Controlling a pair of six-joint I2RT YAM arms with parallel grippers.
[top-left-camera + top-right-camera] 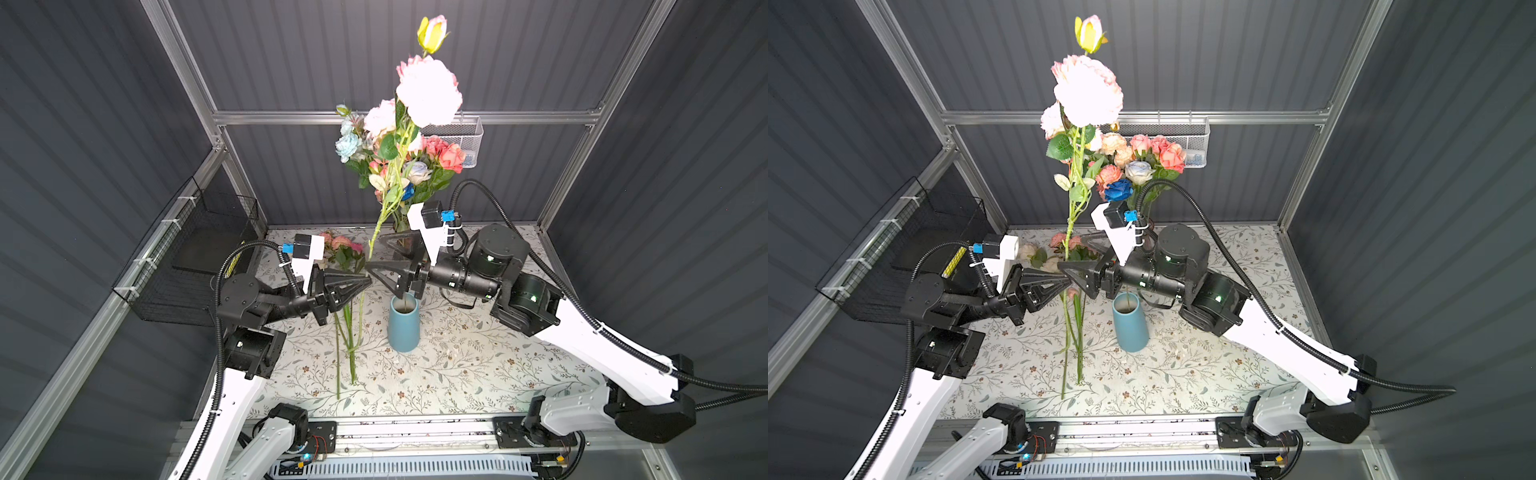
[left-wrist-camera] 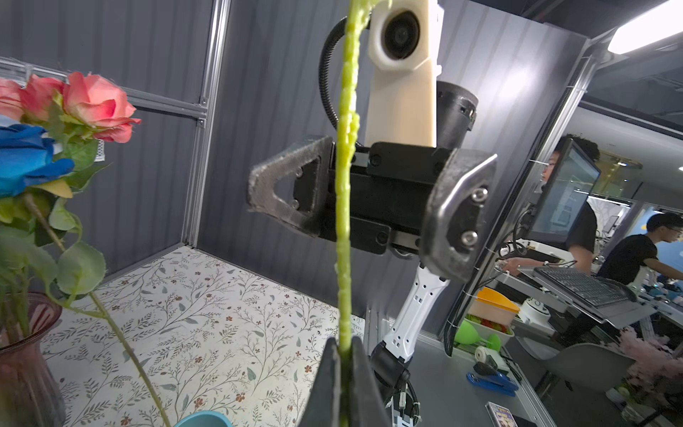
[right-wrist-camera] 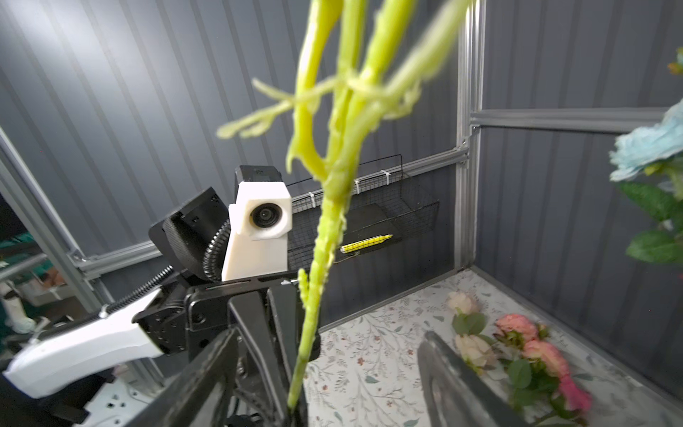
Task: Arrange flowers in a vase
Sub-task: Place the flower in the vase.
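- Peony spray (image 1: 428, 91) stands almost upright above the tablecloth (image 1: 478, 365), blooms high, cut end down, pinched in the closed left gripper (image 1: 368, 279).
- Right gripper (image 1: 374, 251), reaching in level, straddles the stem with jaws apart.
- Glass vase (image 2: 22, 351) at the back holds a mixed bouquet (image 1: 1142, 166); one thin stem leans into the blue vase (image 1: 403, 328).
- Loose roses (image 1: 343, 249) lie flat, stems toward the front.

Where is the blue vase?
In both top views the blue vase stands on the tablecloth, just beneath the right gripper, loose stems lying at its left.
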